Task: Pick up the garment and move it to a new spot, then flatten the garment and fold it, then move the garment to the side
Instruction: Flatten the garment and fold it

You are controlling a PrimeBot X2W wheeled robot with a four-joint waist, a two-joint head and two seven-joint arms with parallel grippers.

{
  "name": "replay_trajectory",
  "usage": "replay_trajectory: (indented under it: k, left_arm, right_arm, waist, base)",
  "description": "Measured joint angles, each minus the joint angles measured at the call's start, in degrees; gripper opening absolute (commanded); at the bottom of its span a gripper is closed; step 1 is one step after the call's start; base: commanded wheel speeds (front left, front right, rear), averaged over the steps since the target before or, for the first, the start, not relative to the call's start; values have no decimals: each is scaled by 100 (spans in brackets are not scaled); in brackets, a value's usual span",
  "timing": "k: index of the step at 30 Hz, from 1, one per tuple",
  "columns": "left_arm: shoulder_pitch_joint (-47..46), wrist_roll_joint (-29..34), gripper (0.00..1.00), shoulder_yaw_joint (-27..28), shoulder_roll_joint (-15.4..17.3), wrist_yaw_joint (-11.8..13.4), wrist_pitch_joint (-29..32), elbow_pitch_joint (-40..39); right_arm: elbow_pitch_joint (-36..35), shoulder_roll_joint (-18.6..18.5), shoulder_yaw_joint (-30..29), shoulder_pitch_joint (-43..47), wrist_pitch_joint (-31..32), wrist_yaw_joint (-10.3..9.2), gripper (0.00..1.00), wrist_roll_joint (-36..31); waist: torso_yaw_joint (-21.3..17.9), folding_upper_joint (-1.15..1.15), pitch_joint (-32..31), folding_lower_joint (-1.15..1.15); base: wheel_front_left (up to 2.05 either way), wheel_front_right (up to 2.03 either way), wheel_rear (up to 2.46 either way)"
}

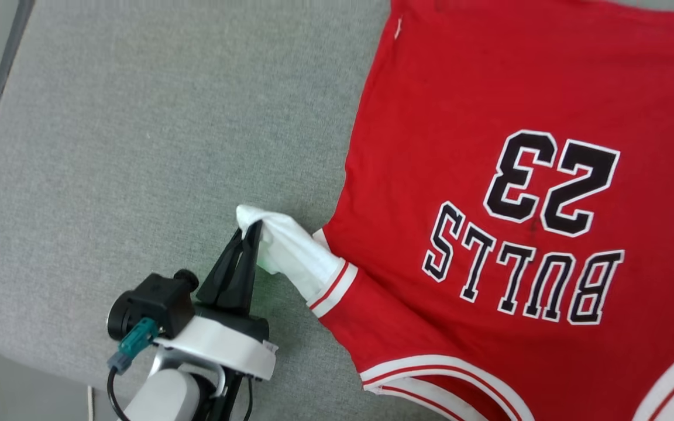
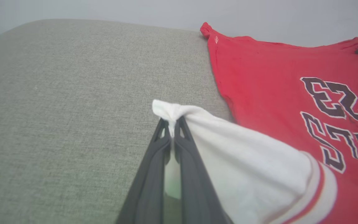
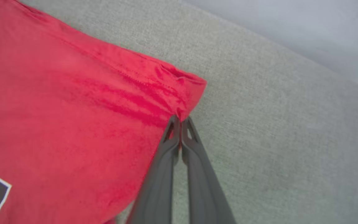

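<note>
Pinching the sleeve [image 1: 293, 251] with our left gripper [image 1: 249, 231] and a hem corner [image 3: 191, 84] with our right gripper [image 3: 181, 121], we have the shirt [image 1: 460, 117] spread between them

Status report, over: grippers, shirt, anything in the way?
Left gripper shut on white sleeve of the garment. Right gripper shut on red hem corner. Garment spread on grey surface, print up. Nothing in the way.

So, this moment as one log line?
left hand: shut on white sleeve | right hand: shut on hem corner | Bulls T-shirt: spread on grey cushion
</note>
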Motion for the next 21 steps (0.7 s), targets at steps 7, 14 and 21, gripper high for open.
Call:
replay_trajectory:
  k: [7,14,21]
  left_arm:
    - [404,-13,0,119,81,59,-1,76]
    - [852,-70,0,266,201,212,-1,91]
    - [1092,-111,0,332,338,303,18,93]
  right_arm:
    - [-820,-552,210,1021,-501,0,0,711]
    - [-1699,-990,-146,2744,-878,0,0,1101]
    - [-2448,-869,-1078,4699,-1105,0,0,1101]
  waist:
    - [-226,0,-642,0]
    - [-593,0,-1195,0]
    - [-966,0,-1623,-1]
  base:
    - [0,0,0]
    - [0,0,0]
    - [0,0,0]
